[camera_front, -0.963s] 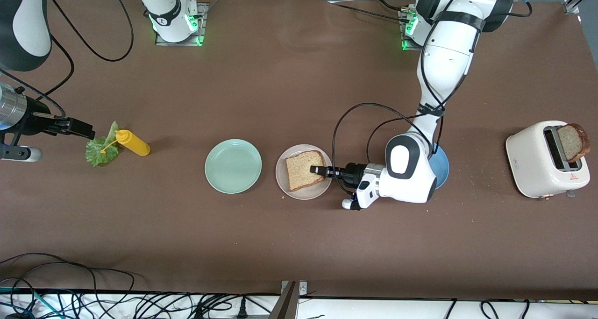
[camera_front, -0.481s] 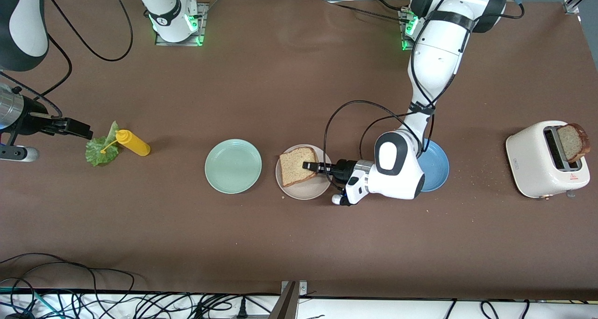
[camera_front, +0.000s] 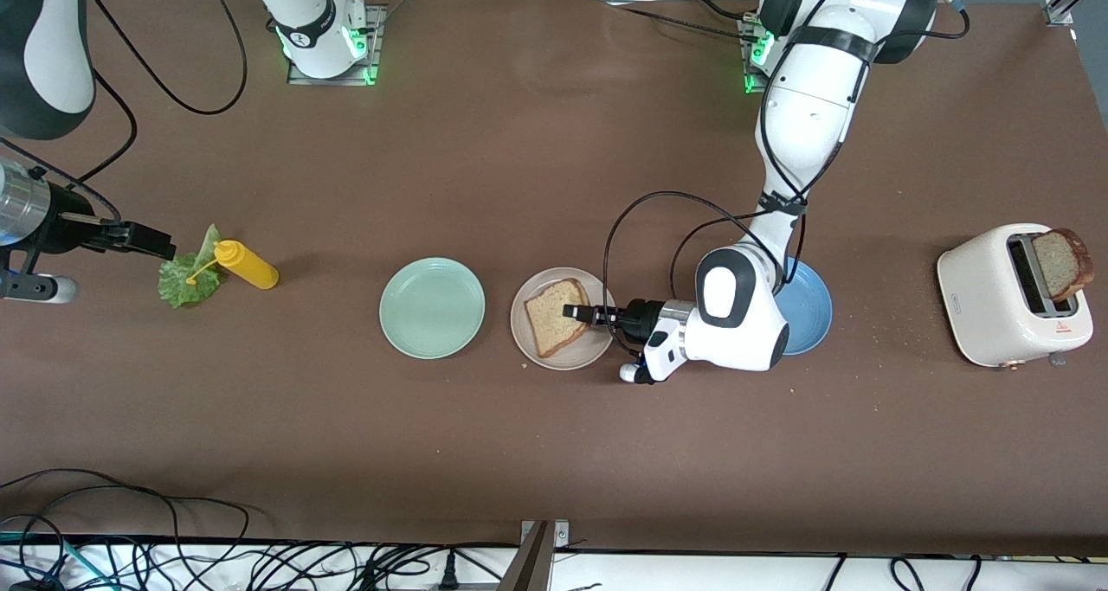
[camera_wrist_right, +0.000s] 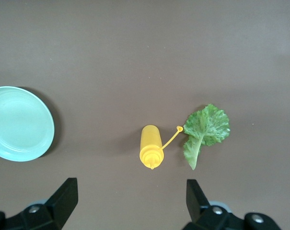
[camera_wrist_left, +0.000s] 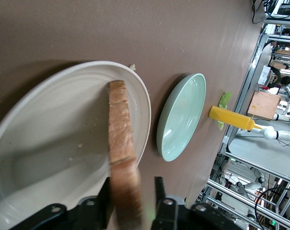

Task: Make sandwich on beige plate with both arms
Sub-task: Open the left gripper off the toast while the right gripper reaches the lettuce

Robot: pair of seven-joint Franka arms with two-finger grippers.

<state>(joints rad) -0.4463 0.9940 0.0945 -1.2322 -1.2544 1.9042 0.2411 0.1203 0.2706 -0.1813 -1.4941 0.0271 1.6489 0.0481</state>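
Note:
One brown bread slice [camera_front: 558, 316] is above the beige plate [camera_front: 573, 358]. My left gripper [camera_front: 573, 312] is low over the plate's edge on the left arm's side, open. The slice's crust edge [camera_wrist_left: 121, 129] still stands between its fingers, with a gap at one finger [camera_wrist_left: 159, 184], above the plate [camera_wrist_left: 49, 143]. A second slice [camera_front: 1063, 264] sticks out of the white toaster [camera_front: 1004, 297]. The green lettuce leaf [camera_front: 186, 279] lies at the right arm's end. My right gripper [camera_front: 160, 247] hovers beside it, open and empty, with the leaf [camera_wrist_right: 207, 129] in its wrist view.
A yellow squeeze bottle [camera_front: 247, 265] lies against the lettuce. A mint-green plate [camera_front: 432, 307] sits beside the beige plate toward the right arm's end. A blue plate [camera_front: 814, 314] is partly hidden under the left arm. Cables run along the table's near edge.
The left gripper held the slice over the beige plate, then its jaws began to part. The right gripper has barely moved.

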